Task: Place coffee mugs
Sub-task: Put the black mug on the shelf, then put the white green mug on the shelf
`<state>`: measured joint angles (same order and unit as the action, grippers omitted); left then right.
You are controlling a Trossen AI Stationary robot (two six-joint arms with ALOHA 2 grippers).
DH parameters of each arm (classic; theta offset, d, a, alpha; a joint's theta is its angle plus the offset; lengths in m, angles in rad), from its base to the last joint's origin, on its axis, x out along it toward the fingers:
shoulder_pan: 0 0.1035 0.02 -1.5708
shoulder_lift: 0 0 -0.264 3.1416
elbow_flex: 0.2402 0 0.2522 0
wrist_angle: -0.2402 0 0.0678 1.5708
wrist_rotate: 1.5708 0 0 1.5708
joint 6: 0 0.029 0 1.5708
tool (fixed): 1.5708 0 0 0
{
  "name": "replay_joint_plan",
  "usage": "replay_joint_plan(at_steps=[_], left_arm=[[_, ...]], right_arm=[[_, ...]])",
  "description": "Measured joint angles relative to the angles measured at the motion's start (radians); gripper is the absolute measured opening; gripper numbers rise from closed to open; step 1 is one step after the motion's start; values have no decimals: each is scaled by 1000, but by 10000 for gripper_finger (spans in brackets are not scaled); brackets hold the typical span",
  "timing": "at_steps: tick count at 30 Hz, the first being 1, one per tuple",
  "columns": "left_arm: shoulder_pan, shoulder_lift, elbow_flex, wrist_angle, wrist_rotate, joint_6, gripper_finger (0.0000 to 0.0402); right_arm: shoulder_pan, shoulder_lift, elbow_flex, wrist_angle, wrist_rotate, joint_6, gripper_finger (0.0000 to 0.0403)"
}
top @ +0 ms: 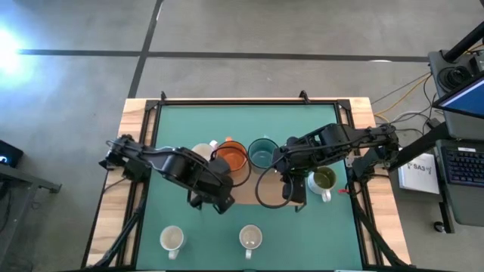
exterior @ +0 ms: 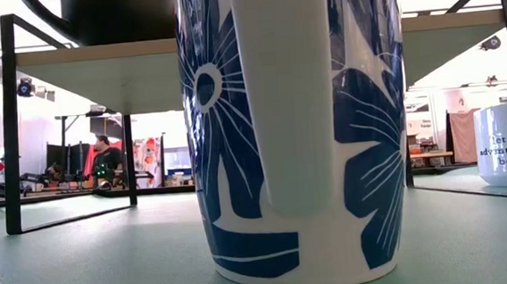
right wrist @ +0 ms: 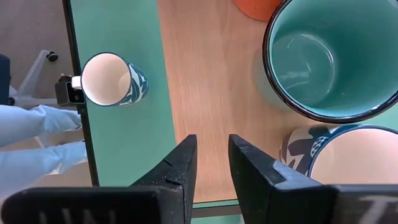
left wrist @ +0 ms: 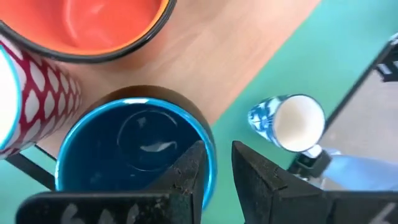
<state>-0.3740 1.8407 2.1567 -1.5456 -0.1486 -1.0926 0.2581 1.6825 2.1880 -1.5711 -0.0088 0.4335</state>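
**Most mugs grouped on the board, three left on the mat**

I count eight mugs. Five stand bunched at the frame's centre in the high view, on the wooden board [right wrist: 205,74]:
- the blue mug [left wrist: 134,143]
- the orange mug [top: 233,156]
- the teal mug [top: 262,152]
- the red-and-white patterned mug [left wrist: 43,99]
- a flowered mug with a cream inside [right wrist: 354,155], just beside the teal one

The mug with the olive inside [top: 324,179] sits at the right end of that group. It is on the green mat [top: 302,234], just past the right edge of the board.

Two pale mugs are well apart from the rest, near the bottom edge of the high view. One is at lower left [top: 172,239] and the other, with blue flowers, is at lower centre [top: 249,238]. I judge these two and the olive-inside mug are what is left, so the job looks a little over half done.

My left gripper [left wrist: 217,152] is over the blue mug. Its fingers are a little spread astride the rim, one inside and one outside. Mat shows in the gap, so I read it as not pinching.

My right gripper [right wrist: 211,146] hangs over bare board beside the teal mug. Its fingers are slightly apart and it carries nothing.
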Motion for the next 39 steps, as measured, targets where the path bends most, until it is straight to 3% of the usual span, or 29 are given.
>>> replay_joint_plan(at_steps=[14,27,33,39], left_arm=[[-43,-4,109,-26,-15,52,61],[-129,2,199,35,-152,209,61],[-132,2,199,68,-157,308,61],[-126,3,199,107,-192,367,61]], right_arm=[[33,0,0,0,-1,55,73],[188,-1,-10,0,-3,424,86],[265,-48,-95,1,-13,592,86],[292,-174,-282,1,-7,733,84]])
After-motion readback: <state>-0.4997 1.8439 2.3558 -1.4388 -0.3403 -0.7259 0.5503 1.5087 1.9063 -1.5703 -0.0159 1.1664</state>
